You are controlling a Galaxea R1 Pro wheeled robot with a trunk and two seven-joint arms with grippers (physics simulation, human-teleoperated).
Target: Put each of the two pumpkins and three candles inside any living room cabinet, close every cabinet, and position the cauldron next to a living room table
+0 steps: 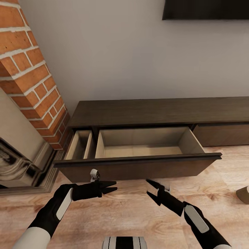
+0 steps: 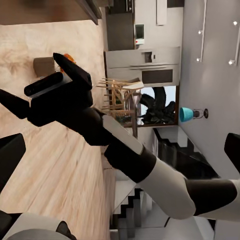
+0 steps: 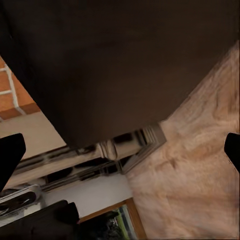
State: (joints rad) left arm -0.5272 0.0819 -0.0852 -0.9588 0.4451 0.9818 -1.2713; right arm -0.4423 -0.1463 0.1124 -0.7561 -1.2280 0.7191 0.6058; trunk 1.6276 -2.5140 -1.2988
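Note:
The dark-brown cabinet stands against the wall with one wide drawer front pulled out. Its light wooden interior holds nothing, and neither does the narrow compartment beside it. My left gripper and right gripper hover open just in front of that drawer, above the floor, with nothing between their fingers. A grey-beige candle stands on the floor at the right edge. In the left wrist view the candle shows beyond my right arm, with a sliver of an orange pumpkin next to it.
A brick fireplace column and its glossy surround stand close on the left of the cabinet. A closed drawer front continues to the right, with a dark screen on the wall above. Light wood floor lies under the arms.

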